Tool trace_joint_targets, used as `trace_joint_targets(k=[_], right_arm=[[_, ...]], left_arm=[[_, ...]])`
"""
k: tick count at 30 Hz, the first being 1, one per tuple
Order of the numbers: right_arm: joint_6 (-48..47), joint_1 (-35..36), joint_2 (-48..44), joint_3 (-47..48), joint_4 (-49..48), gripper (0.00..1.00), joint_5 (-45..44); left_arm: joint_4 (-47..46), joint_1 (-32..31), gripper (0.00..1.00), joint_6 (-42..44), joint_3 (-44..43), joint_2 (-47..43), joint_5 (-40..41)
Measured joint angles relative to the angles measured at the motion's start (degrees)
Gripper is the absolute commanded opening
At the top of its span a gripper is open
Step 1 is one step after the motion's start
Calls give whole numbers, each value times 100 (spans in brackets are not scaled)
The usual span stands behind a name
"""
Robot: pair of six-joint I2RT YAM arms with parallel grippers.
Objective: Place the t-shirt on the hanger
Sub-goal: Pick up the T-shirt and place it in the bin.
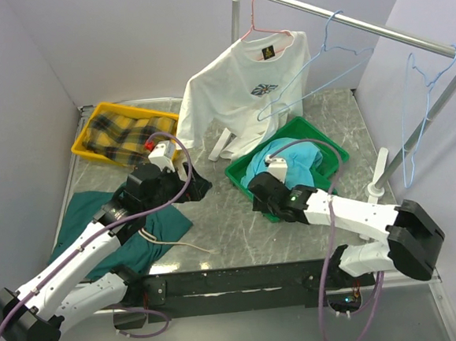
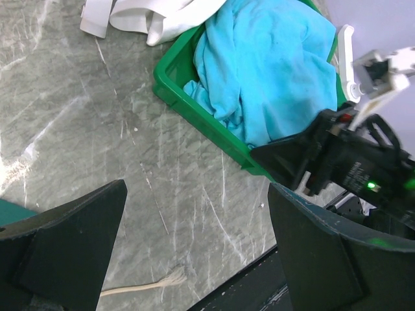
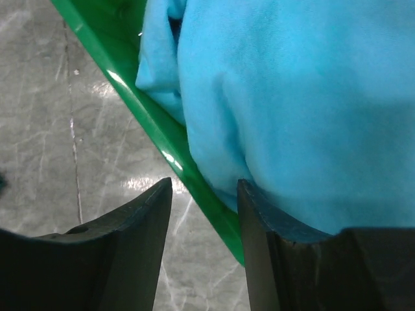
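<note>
The turquoise t-shirt (image 1: 294,159) lies bunched in a green bin (image 1: 299,123) right of centre. It also shows in the left wrist view (image 2: 272,71) and the right wrist view (image 3: 292,97). My right gripper (image 1: 260,195) (image 3: 205,183) is open at the bin's near-left corner. Its jaws straddle the bin's rim (image 3: 139,110), and one finger touches the shirt's edge. My left gripper (image 1: 191,187) (image 2: 197,188) is wide open and empty over bare table left of the bin (image 2: 188,97). A light-blue wire hanger (image 1: 323,68) hangs on the rail; a second one (image 1: 413,116) hangs further right.
A white printed t-shirt (image 1: 245,90) hangs on a pink hanger from the metal rail (image 1: 359,27). A yellow bin (image 1: 90,126) with plaid cloth sits at the back left. A dark green garment (image 1: 140,252) lies under my left arm, with a cream cord (image 1: 182,241) beside it.
</note>
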State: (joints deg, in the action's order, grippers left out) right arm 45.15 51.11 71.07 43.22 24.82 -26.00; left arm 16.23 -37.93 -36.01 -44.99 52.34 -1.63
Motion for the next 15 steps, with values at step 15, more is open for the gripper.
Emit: trace_joint_targets(k=[15], right_arm=[[-17, -138, 728, 400, 181, 31, -809]], left_arm=[[81, 0, 96, 0, 0, 0, -4]])
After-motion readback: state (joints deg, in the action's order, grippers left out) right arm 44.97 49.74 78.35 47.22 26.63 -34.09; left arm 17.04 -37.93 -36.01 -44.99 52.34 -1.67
